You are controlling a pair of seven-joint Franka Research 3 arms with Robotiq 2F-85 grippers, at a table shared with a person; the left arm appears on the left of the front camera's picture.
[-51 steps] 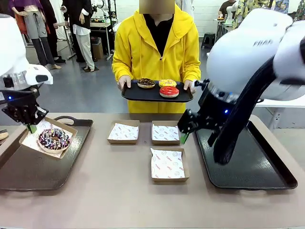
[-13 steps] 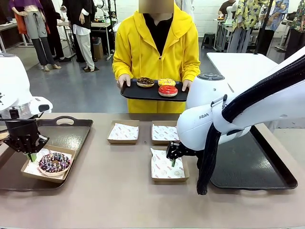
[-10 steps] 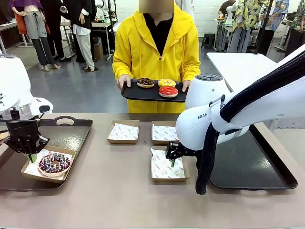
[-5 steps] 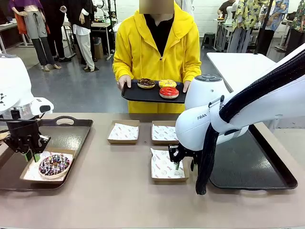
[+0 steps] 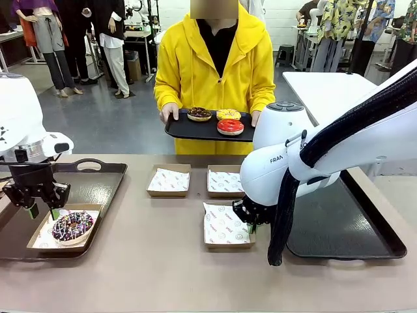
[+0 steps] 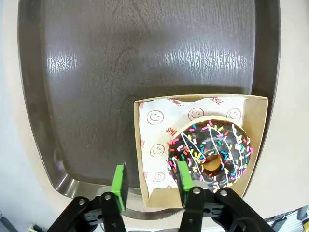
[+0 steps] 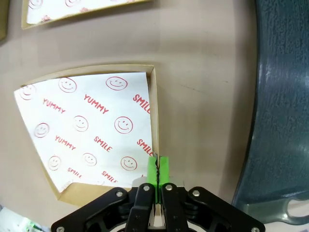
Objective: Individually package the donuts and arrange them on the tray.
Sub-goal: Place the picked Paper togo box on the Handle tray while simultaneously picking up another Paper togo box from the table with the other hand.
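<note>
A chocolate donut with coloured sprinkles (image 5: 70, 225) (image 6: 210, 155) lies in a paper-lined cardboard box (image 5: 39, 236) (image 6: 145, 145) on the left tray (image 5: 91, 182). My left gripper (image 5: 42, 210) (image 6: 150, 179) hangs open just over the box's edge, one finger on either side of its wall. My right gripper (image 5: 250, 227) (image 7: 157, 169) is shut on the right wall of the near empty box (image 5: 225, 225) (image 7: 87, 125). The person across the table holds a black tray (image 5: 189, 130) carrying a dark chocolate donut (image 5: 199, 112), a yellow one (image 5: 228, 113) and a red one (image 5: 230, 125).
Two more empty lined boxes (image 5: 169, 180) (image 5: 225, 180) sit side by side at the middle of the table. A bare dark tray (image 5: 345, 222) (image 7: 285, 96) lies to the right, close beside the box I hold. My right arm's bulk hangs over that side.
My left gripper has opened and let go of the donut's box, which now rests flat on the tray. My right gripper has shut on the near box's wall, and the box shifted slightly left.
</note>
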